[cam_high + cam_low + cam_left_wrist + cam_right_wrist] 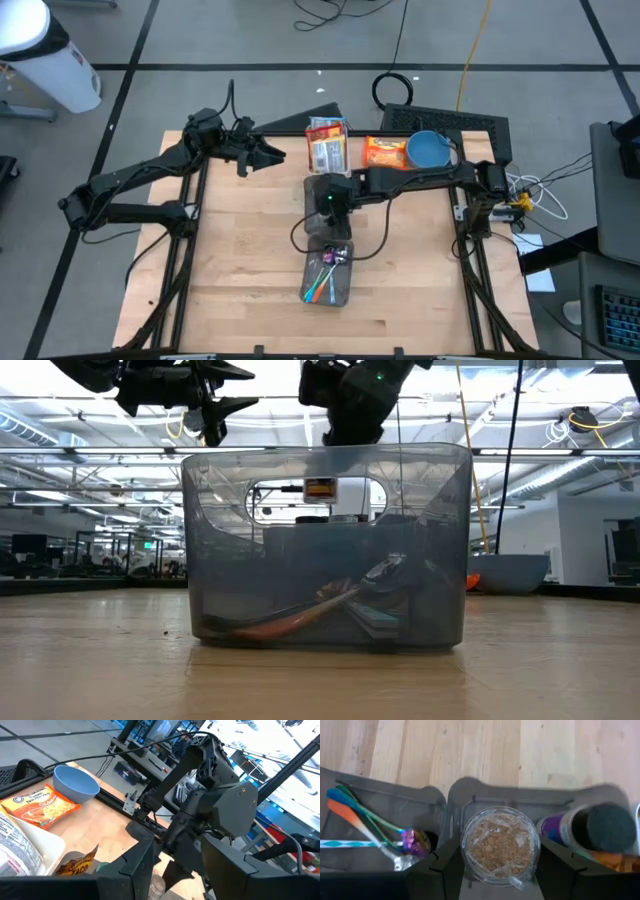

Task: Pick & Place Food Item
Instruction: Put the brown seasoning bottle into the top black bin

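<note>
My right gripper (330, 207) hangs over the far one of two grey see-through bins (346, 292), shut on a clear cup of brown granules (500, 845). The bins stand on the wooden table. The near one holds coloured utensils (360, 817) and the far one a purple can with a dark lid (600, 827). In the low view the right gripper (350, 415) is above the near bin's rim. My left gripper (270, 155) waits open and level over the table's far left, with nothing between its fingers (240, 405). My right gripper pinches the cup's round wall (466, 851) between its two fingers (432, 870), one on each side, just under the cup's top. It comes from above, slanting down toward the far bin. The cup sits upright over the near end of the far bin; its underside is hidden.
At the far edge lie a white food packet (327, 145), an orange packet (385, 151) and a blue bowl (430, 150). A brown taco packet (75, 865) lies near the white one. Bare wood stretches to the left and right of the bins.
</note>
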You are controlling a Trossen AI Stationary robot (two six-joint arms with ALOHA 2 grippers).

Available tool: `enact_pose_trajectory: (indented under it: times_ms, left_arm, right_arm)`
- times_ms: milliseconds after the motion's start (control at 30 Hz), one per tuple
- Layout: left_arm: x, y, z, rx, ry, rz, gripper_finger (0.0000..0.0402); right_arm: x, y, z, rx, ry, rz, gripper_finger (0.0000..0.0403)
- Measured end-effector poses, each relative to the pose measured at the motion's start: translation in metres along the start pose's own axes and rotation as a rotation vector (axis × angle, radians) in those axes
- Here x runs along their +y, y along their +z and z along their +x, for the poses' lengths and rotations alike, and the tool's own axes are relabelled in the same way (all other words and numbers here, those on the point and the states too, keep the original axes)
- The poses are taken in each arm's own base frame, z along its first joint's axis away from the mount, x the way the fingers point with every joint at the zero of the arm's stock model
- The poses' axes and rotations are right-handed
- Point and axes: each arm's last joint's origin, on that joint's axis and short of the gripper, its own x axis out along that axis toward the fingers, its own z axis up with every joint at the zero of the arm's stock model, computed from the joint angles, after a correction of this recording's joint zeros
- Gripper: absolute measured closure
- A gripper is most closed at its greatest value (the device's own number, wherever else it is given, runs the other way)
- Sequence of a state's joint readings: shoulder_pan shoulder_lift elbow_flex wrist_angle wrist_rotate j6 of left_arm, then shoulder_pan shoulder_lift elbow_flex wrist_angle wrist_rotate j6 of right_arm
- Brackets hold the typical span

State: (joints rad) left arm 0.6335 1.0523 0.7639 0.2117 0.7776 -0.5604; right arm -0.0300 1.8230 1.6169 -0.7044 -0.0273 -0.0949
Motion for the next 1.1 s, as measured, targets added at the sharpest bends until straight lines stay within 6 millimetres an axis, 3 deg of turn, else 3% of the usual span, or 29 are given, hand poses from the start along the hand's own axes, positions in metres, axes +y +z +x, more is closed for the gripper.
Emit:
enact_pose_trajectory:
  times_ms: [267,500,767,1100]
  left_arm:
    - [-0.012,-0.009,0.013,0.031,-0.029,0.029,0.0231]
    - [-0.024,-0.022,0.029,0.044,0.021,0.109,0.0231]
    - [-0.023,-0.034,0.039,0.105,0.063,0.084,0.0231]
    - [-0.023,-0.034,0.039,0.106,0.063,0.08,0.0231]
  right_arm:
    - [-0.001,0.003,-0.033,-0.078,-0.009,0.033,0.022]
    - [-0.008,0.001,-0.044,-0.085,-0.021,0.047,0.022]
    - [0.004,-0.024,-0.013,0.044,0.007,0.058,0.022]
    - [0.013,-0.042,0.015,-0.008,0.013,0.122,0.022]
